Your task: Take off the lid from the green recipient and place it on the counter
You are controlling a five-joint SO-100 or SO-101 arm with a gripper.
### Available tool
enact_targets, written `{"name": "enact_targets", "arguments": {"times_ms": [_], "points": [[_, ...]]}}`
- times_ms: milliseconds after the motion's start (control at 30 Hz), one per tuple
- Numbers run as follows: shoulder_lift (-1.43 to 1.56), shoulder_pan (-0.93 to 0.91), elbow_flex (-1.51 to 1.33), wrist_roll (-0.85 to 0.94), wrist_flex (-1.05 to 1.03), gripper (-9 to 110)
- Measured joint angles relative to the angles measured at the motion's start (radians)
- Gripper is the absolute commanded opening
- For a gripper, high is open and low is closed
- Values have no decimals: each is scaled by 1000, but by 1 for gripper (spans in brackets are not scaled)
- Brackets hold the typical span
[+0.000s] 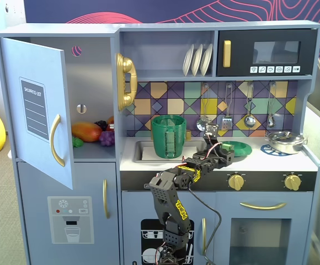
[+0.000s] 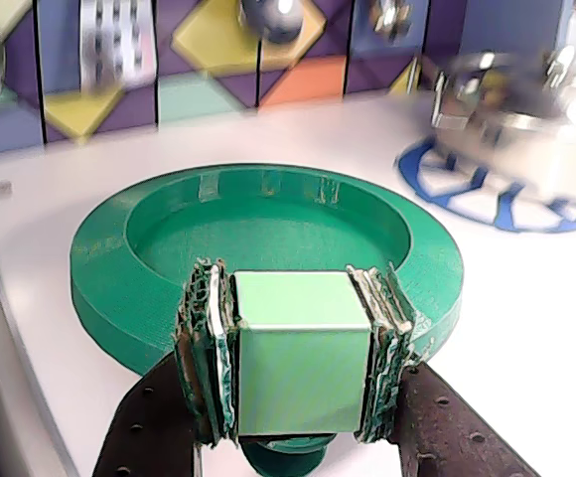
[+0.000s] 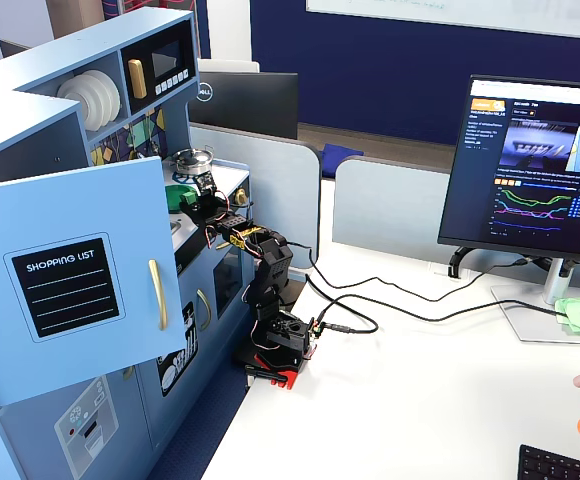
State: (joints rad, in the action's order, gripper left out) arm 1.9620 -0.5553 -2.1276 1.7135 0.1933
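Note:
The green lid (image 2: 268, 224) lies flat on the white counter (image 2: 526, 328), hollow side up; a fixed view shows it to the right of the sink (image 1: 238, 148). My gripper (image 2: 293, 343) is at the lid's near rim. Its padded fingers (image 2: 207, 348) are shut on a light green cube-shaped block (image 2: 293, 348) that hides part of the rim. I cannot tell whether the block belongs to the lid. The green recipient (image 1: 169, 136) stands open in the sink, left of the gripper (image 1: 220, 150).
A silver pot (image 1: 286, 141) sits on the right burner print (image 2: 487, 194), just beyond the lid. Utensils hang on the tiled back wall (image 1: 226, 105). The fridge door (image 1: 38, 110) stands open at the left. The sink edge (image 2: 0, 378) runs left of the gripper.

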Motion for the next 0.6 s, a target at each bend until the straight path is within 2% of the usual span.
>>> {"name": "enact_targets", "arguments": {"times_ms": [167, 233, 367, 600], "points": [[-5, 0, -17, 8, 8, 1], [-5, 0, -18, 9, 8, 10], [-5, 0, -18, -5, 25, 21], [15, 0, -18, -23, 28, 20]]}}
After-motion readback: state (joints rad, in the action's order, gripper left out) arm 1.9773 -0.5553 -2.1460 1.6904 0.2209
